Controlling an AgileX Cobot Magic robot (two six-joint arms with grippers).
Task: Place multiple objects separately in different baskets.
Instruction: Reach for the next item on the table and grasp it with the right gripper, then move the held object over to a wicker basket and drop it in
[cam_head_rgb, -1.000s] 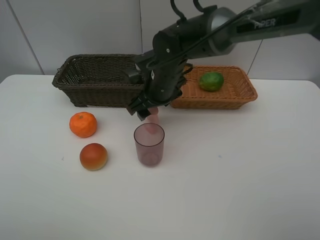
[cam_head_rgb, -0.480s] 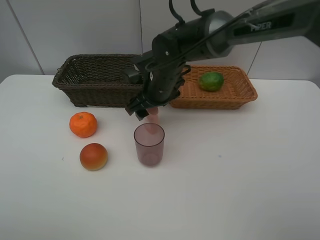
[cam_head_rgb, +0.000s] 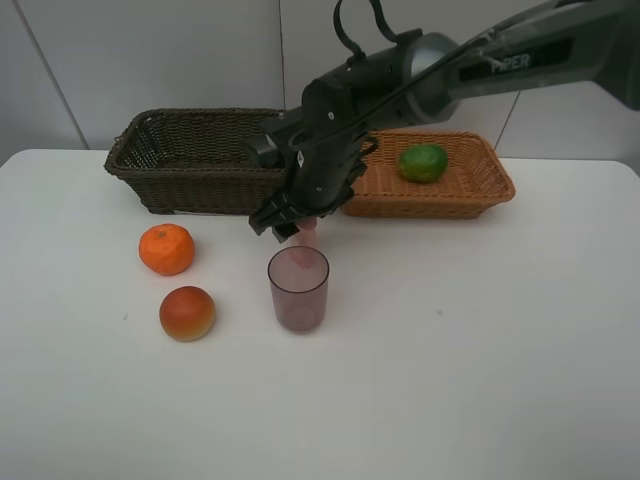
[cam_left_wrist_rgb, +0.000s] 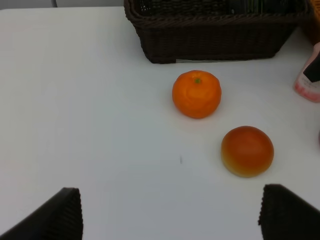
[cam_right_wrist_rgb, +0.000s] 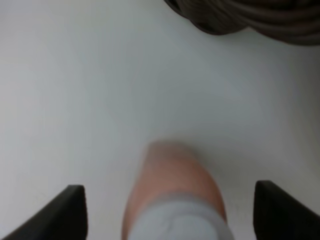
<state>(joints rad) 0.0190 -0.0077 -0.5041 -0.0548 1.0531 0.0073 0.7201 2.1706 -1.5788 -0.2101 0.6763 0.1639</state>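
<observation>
The small pink bottle (cam_head_rgb: 306, 238) stands upright on the white table, just behind the translucent purple cup (cam_head_rgb: 298, 290). My right gripper (cam_head_rgb: 285, 228) hangs over the bottle. In the right wrist view its fingers flank the pink bottle (cam_right_wrist_rgb: 175, 195) with a gap on each side, so the right gripper (cam_right_wrist_rgb: 180, 210) is open. An orange tangerine (cam_head_rgb: 166, 249) and a red-orange fruit (cam_head_rgb: 187, 313) lie at the left. The green fruit (cam_head_rgb: 423, 162) rests in the light basket (cam_head_rgb: 470, 200). My left gripper (cam_left_wrist_rgb: 170, 215) is open above bare table, near the tangerine (cam_left_wrist_rgb: 196, 94) and the red-orange fruit (cam_left_wrist_rgb: 247, 151).
The dark brown basket (cam_head_rgb: 190, 185) stands at the back left, touching the light one. My right arm reaches across in front of both baskets. White table stretches in front and to the right of the cup.
The right gripper has shifted slightly over the pink bottle. The bottle, cup and fruits have not moved.
</observation>
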